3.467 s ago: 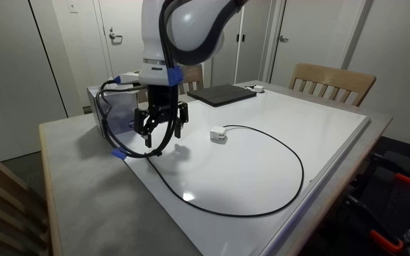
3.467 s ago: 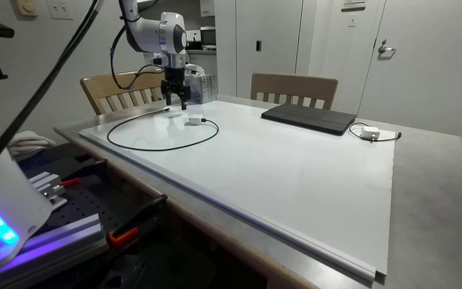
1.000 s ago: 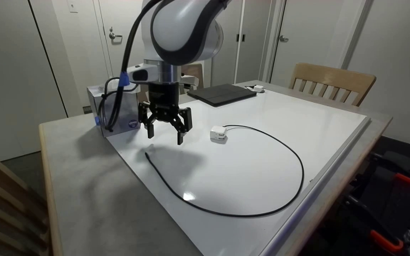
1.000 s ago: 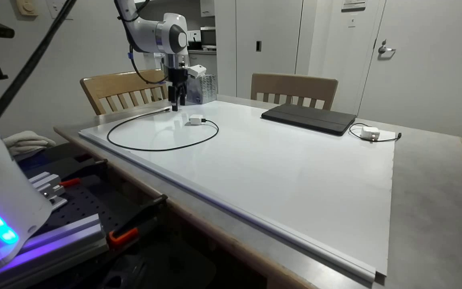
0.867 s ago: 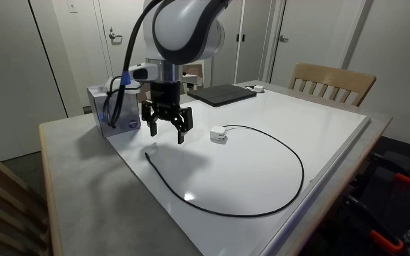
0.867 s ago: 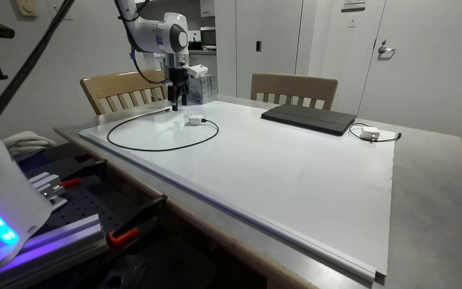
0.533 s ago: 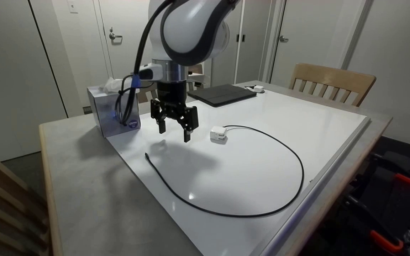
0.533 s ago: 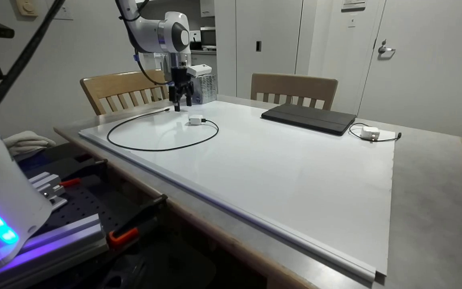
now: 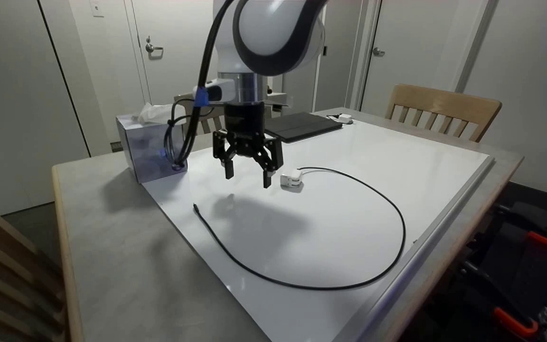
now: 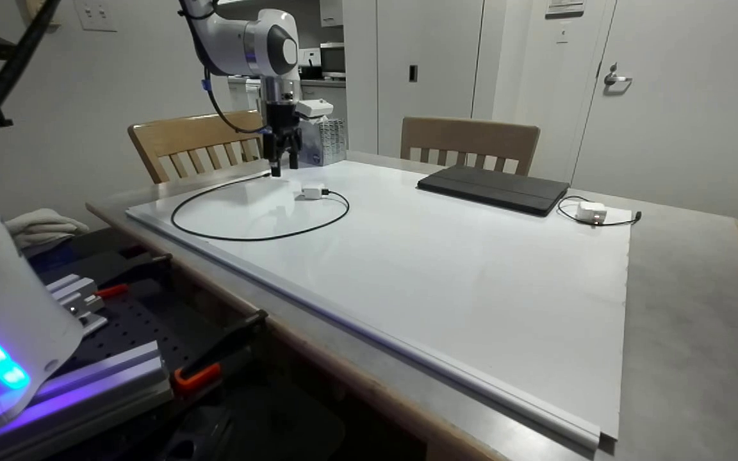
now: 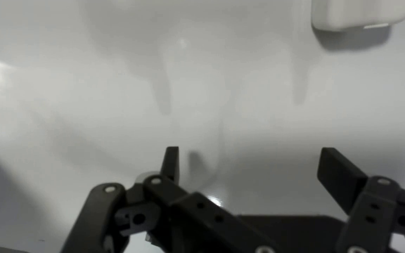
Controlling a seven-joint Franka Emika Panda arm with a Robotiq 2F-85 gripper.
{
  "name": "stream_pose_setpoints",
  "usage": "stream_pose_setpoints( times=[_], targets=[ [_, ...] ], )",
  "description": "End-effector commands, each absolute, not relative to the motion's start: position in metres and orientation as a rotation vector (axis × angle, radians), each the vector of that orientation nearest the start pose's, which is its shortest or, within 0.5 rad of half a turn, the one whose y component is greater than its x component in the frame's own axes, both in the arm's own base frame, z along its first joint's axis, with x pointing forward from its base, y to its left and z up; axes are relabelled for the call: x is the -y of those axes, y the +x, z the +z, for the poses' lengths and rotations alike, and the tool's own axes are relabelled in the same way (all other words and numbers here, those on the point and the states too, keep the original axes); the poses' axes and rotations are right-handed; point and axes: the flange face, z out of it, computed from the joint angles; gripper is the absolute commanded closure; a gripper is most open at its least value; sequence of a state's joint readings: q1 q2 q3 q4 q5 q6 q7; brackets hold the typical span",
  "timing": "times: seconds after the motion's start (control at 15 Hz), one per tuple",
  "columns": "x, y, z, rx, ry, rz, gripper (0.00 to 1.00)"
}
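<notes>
My gripper [image 9: 248, 179] hangs above the white board [image 9: 349, 223], pointing down, its fingers wide apart with nothing between them. In the wrist view, bare board and shadows lie behind the gripper [image 11: 250, 154]. Nearest to it is a white charger block [image 9: 291, 178], standing on the board and apart from the fingers. The block [image 11: 359, 14] is cut off by the top edge of the wrist view, towards the right. A black cable [image 9: 330, 288] runs from the charger in a wide loop on the board. Its loose end lies near the board's edge, by the tissue box.
A tissue box [image 9: 159, 147] stands at the table's corner behind the gripper. Farther along lie a flat black case [image 10: 491, 190] and another white charger [image 10: 591, 212] with a short cable. Wooden chairs [image 10: 469, 137] surround the table; a raised rail [image 10: 407, 352] edges the board.
Since the oldest frames the wrist has turned about its upright axis. Over the last second the gripper has moved rightward, closer to the charger in an exterior view. Charger and cable have stayed put.
</notes>
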State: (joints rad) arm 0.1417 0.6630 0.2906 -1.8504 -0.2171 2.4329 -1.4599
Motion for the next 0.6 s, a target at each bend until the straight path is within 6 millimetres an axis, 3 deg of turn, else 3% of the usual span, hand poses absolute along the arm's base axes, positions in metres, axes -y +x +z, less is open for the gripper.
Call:
stream_pose_setpoints(
  times=[0.0, 0.53],
  targets=[
    [-0.232, 0.558, 0.181, -2.699, 1.682, -0.078, 0.0],
    [-0.2, 0.515, 0.179, -2.691, 1.687, -0.118, 0.0]
  ],
)
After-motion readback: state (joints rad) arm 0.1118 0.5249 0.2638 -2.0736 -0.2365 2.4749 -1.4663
